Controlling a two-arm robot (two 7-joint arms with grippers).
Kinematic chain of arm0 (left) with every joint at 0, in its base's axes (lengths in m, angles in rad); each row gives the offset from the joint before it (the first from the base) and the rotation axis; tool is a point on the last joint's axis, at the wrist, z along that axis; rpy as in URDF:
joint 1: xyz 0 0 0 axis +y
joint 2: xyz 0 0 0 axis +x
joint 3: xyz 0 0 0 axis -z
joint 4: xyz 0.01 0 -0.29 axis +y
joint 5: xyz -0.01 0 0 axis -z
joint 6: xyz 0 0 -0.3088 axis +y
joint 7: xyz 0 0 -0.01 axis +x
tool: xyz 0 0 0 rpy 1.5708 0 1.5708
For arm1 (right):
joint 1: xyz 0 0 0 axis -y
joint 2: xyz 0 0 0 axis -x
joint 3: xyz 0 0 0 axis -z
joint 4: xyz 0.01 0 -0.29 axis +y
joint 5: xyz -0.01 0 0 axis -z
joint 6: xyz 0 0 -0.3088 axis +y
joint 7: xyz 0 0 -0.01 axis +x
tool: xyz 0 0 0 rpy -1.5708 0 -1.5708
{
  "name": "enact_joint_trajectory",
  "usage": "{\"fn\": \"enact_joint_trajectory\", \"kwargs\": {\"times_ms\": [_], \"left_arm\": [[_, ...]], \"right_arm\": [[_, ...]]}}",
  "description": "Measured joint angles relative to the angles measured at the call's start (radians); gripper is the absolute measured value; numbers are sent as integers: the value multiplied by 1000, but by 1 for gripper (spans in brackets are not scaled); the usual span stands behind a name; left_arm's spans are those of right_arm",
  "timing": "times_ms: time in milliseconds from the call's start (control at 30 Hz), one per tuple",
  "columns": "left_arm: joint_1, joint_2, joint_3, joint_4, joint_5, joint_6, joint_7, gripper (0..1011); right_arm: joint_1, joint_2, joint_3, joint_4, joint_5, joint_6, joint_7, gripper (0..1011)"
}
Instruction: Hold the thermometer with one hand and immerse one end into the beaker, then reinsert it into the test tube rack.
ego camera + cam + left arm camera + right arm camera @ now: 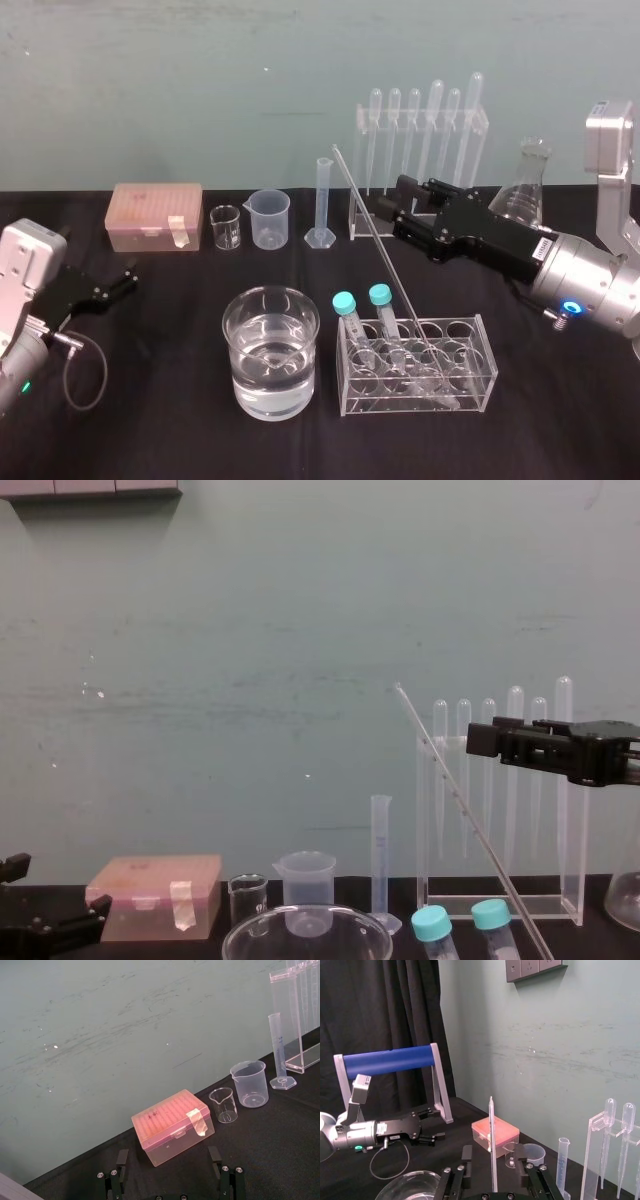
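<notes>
Thermometer: the thermometer (385,265) leans with its lower end down in the low clear test tube rack (487,365) at the front of the table and its top tilted up and toward the robot's left. Nothing grips it.
Test tube rack: it also holds two blue-capped tubes (345,302). It is the rack the rod stands in, so I take it for the one returned to, not the tall pipette stand (420,130) behind it.
Beaker: the beaker (232,345), partly filled with clear liquid, stands just beside the rack on its left.
Right gripper: the right gripper (397,205) hangs above the table at about the rod's mid-height, just to the rod's right and pointing at it. Its fingers (464,1160) are about half open and apart from the glass. In the right wrist view the rod lines up with the gap between them.
Left gripper: the left gripper (118,280) is parked low at the table's left edge, fingers spread, well apart from everything.
Step in hand: judged as the release after the return; grasp, dip and return are already done.
Next move: it likely calls for drawing the open right gripper back until the fingers are clear of the rod, leaving it in the rack.
</notes>
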Motion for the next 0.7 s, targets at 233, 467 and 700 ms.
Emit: {"fn": "enact_joint_trajectory", "kwargs": {"times_ms": [233, 467, 700], "left_arm": [[0, 0, 0, 0, 0, 0, 0, 1008], [0, 0, 0, 0, 0, 0, 0, 1008], [0, 0, 0, 0, 0, 0, 0, 1008]], "right_arm": [[0, 0, 0, -1, 1, 0, 0, 733], [-4, 0, 14, -4, 4, -10, -3, 939], [-35, -8, 107, -2, 11, -44, -116, 1003]]}}
